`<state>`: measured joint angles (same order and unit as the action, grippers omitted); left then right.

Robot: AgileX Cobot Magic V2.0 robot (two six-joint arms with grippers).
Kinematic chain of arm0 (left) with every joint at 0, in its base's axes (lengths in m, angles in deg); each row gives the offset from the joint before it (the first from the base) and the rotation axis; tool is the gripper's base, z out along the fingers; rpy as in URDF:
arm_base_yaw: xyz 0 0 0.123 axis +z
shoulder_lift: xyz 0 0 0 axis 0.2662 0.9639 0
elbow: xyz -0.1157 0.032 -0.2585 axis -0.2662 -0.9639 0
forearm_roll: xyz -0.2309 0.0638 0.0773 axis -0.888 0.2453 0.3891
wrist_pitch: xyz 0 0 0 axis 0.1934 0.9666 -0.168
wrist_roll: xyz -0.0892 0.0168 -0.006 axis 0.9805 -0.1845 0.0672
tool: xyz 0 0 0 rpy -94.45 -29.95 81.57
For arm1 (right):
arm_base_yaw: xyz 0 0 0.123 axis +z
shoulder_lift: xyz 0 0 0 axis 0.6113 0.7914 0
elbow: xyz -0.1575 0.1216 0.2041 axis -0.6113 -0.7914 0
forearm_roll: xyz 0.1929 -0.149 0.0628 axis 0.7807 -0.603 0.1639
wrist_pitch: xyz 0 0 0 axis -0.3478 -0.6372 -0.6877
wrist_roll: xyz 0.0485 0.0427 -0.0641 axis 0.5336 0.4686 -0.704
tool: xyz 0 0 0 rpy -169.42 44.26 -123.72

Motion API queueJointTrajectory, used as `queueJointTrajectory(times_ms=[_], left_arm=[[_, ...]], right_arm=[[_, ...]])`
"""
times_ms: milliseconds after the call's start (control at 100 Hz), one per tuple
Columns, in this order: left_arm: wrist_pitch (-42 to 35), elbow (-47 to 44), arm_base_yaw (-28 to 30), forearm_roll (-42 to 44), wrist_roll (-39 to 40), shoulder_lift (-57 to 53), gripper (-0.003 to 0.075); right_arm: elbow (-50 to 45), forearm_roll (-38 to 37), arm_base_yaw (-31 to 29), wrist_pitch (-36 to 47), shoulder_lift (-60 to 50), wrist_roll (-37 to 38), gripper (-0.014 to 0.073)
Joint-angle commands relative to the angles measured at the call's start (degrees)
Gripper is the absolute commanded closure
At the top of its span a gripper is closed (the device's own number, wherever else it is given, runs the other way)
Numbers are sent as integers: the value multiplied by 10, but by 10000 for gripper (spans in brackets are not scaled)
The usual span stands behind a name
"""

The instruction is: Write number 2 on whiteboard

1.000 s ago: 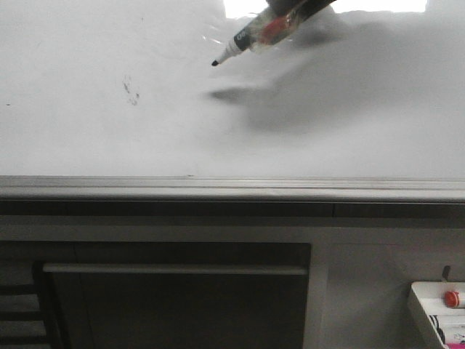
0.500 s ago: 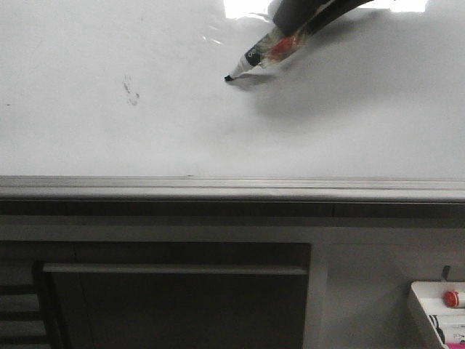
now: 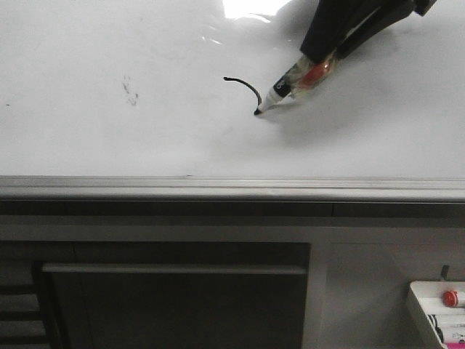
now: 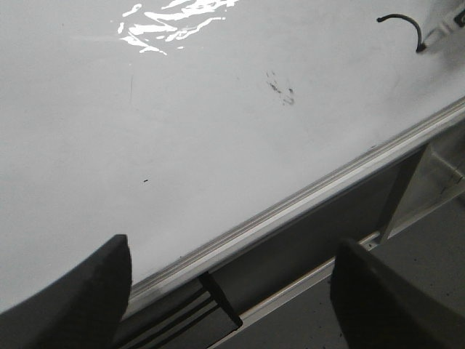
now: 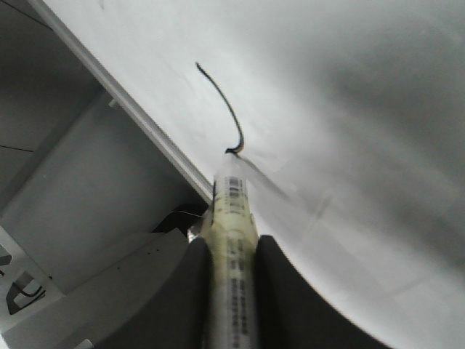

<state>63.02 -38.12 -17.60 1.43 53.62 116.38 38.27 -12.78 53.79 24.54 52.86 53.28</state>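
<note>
The whiteboard [image 3: 109, 138] fills the upper front view, glossy white with a grey lower rail [image 3: 218, 187]. A short curved black stroke [image 3: 243, 86], the top of the number 2, is on it; it also shows in the left wrist view [image 4: 403, 22] and right wrist view [image 5: 224, 105]. My right gripper [image 3: 325, 52] is shut on a clear marker [image 3: 290, 86] whose tip touches the stroke's lower end. In the right wrist view the marker [image 5: 232, 240] sits between the fingers [image 5: 190, 305]. My left gripper [image 4: 231, 291] is open and empty, by the board's rail.
A dark smudge of specks [image 3: 131, 90] lies left of the stroke. A glare patch [image 3: 251, 7] is at the board's top. A small white tray [image 3: 439, 313] with markers sits at the lower right. A dark cabinet panel [image 3: 174, 305] is below the rail.
The marker tip touched the board and moved right and down, drawing the curved stroke. The right gripper moved right with it.
</note>
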Motion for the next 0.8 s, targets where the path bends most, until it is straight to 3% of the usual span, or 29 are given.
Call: queueJointTrajectory(times_ms=[0, 110, 460, 690, 790], left_arm=[[-39, 16, 1, 6, 5, 1, 197], [-39, 16, 1, 6, 5, 1, 197], [-39, 16, 1, 15, 5, 1, 197], [-38, 16, 1, 21, 5, 1, 197], [-31, 20, 1, 18, -5, 1, 197]], right_arm=[[9, 0, 25, 70, -6, 2, 566], [10, 0, 36, 87, 2, 4, 566], [10, -57, -12, 20, -10, 34, 566], [12, -45, 11, 24, -12, 33, 566], [13, 2, 13, 2, -26, -3, 566]])
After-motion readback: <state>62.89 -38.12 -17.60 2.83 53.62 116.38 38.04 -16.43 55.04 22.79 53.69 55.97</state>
